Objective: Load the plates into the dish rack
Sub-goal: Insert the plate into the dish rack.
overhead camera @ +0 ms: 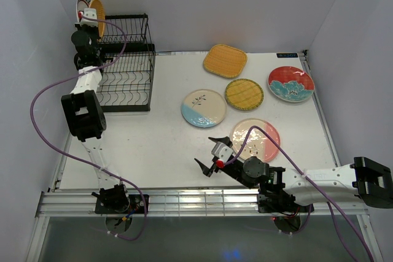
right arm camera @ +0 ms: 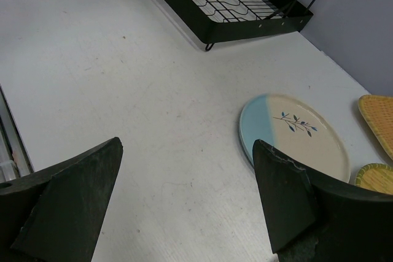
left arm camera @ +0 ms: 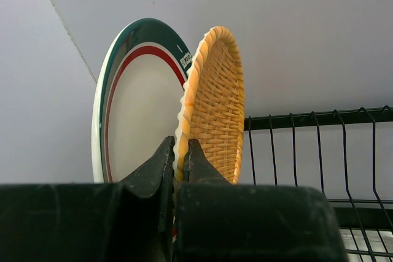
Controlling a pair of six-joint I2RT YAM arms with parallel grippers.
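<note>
The table is white and flat, and three plain walls stand around it: a back wall, a left wall and a right wall, all pale grey with a bit of purple in them. A silver metal rail runs along the near edge of the table, and below it the floor is dark grey. The light is soft and even, with only faint shadows on the table.

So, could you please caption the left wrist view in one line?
Left hand clamps the rim of an upright woven plate beside a green-striped plate, dish rack wires at right.
</note>
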